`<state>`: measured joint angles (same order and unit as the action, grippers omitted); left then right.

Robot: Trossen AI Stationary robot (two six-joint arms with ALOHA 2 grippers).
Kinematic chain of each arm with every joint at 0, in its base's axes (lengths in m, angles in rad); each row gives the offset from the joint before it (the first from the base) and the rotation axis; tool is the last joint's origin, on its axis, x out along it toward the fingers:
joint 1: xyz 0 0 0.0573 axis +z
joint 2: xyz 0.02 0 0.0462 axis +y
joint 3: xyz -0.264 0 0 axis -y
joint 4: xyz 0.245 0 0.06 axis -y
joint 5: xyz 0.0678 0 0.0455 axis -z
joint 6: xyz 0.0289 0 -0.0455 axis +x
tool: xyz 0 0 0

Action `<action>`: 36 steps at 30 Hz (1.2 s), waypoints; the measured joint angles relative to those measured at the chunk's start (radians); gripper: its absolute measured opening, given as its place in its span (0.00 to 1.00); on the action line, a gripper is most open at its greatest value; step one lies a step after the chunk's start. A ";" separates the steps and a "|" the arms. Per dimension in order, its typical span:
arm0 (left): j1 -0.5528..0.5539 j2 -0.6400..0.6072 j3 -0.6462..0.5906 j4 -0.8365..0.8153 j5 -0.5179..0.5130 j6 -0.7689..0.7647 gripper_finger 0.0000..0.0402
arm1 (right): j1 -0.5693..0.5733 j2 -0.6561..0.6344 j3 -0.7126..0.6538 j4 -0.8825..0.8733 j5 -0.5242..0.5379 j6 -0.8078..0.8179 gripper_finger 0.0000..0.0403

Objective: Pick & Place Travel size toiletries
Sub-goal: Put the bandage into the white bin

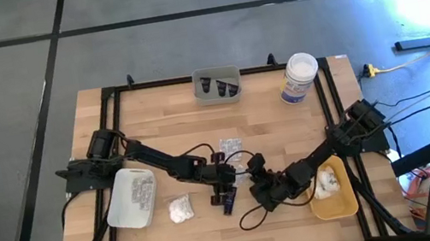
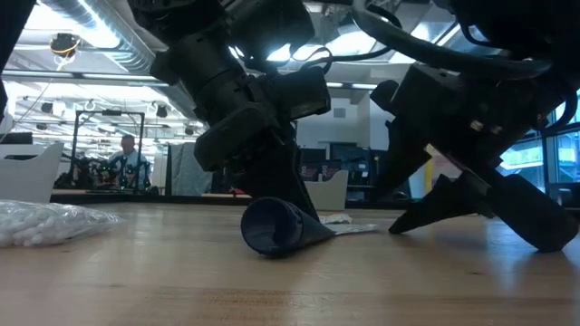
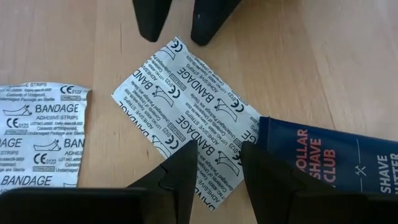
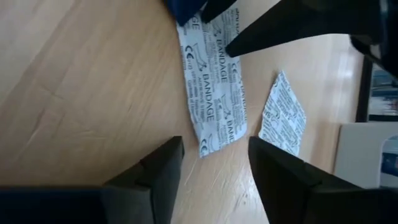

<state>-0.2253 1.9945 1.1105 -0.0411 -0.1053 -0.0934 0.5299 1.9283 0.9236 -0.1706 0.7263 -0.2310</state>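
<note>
A white bandage packet [image 3: 186, 115] lies flat on the wood at the table's middle, also seen in the right wrist view [image 4: 214, 93] and from above [image 1: 228, 170]. My left gripper [image 3: 217, 168] is open, with its tips low over one edge of the packet. My right gripper [image 4: 211, 171] is open and faces it from the other side, its tips [image 3: 152, 25] just off the opposite corner. A second packet [image 3: 37, 143] lies beside the first. A dark blue tube [image 3: 329, 162] lies by my left fingers and shows in front in the low view [image 2: 281, 226]. My left gripper has its two fingertips [image 3: 186, 162] over the bandage packet's edge [image 3: 214, 146], coming slanting down from the table's left. Whether they touch the packet or hover just above it, I cannot tell.
A white tray [image 1: 132, 198] with packets sits at the left, and a white puffy bundle [image 1: 180, 208] lies near it. A yellow tray [image 1: 339, 196] holding a white bundle is at the right. A grey tray [image 1: 217, 85] with dark tubes and a white jar [image 1: 299, 77] stand at the far edge.
</note>
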 joint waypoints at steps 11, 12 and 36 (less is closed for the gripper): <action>0.000 0.002 -0.001 0.034 0.047 -0.025 0.31 | -0.003 0.004 0.015 0.007 -0.016 -0.024 0.41; 0.000 0.002 -0.001 0.034 0.047 -0.024 0.31 | -0.003 0.004 0.015 0.010 -0.025 -0.024 0.39; 0.005 0.001 0.000 0.039 0.048 -0.027 0.31 | -0.004 0.006 0.015 0.047 -0.103 -0.013 0.01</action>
<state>-0.2199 1.9953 1.1103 -0.0021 -0.0578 -0.1200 0.5255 1.9343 0.9382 -0.1234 0.6238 -0.2436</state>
